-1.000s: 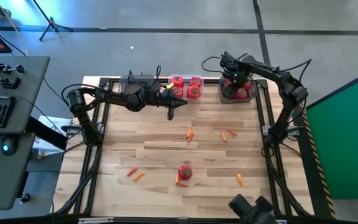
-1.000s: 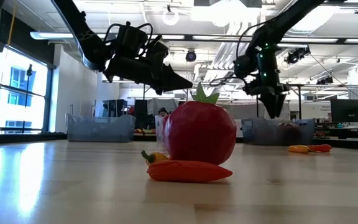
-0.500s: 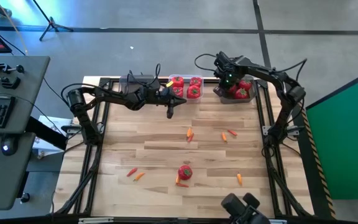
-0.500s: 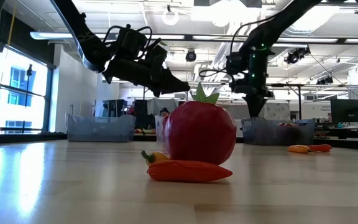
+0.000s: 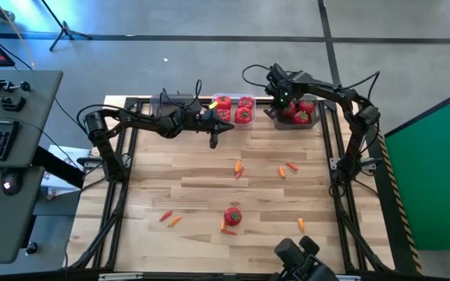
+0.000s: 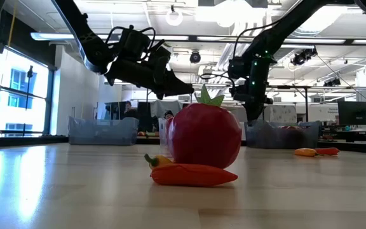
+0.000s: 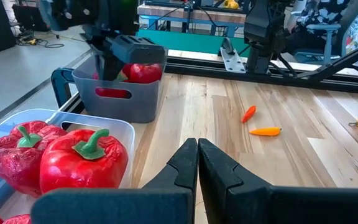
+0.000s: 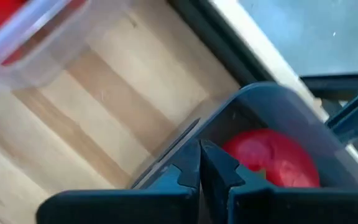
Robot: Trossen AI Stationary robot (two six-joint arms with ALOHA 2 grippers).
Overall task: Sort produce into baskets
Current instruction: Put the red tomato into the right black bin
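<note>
The produce still on the table is a red tomato (image 5: 232, 216) with a green stem, resting on its underside beside a small red pepper (image 6: 192, 175), and several thin red and orange peppers. Red peppers (image 7: 82, 158) fill the clear basket (image 5: 233, 109) at the far edge. Right of it, tomatoes (image 8: 272, 158) lie in a dark grey basket (image 5: 297, 115). A second grey basket (image 5: 165, 101) stands to the left. My right gripper (image 5: 276, 98) is shut, empty, above the tomato basket's left rim (image 8: 253, 99). My left gripper (image 5: 215, 141) hangs shut and empty above the table, just in front of the clear basket.
A black frame (image 5: 338, 168) borders the table on all sides. Thin red and orange peppers lie scattered at mid-table (image 5: 286, 168), near left (image 5: 170, 219) and near right (image 5: 301, 225). Bare wood stretches between the baskets and the tomato. A black jointed device reaches in at the near edge.
My right gripper has moved toward the table's left edge, from above the middle of the tomato basket to above its left rim. The left arm and all produce have stayed put.
</note>
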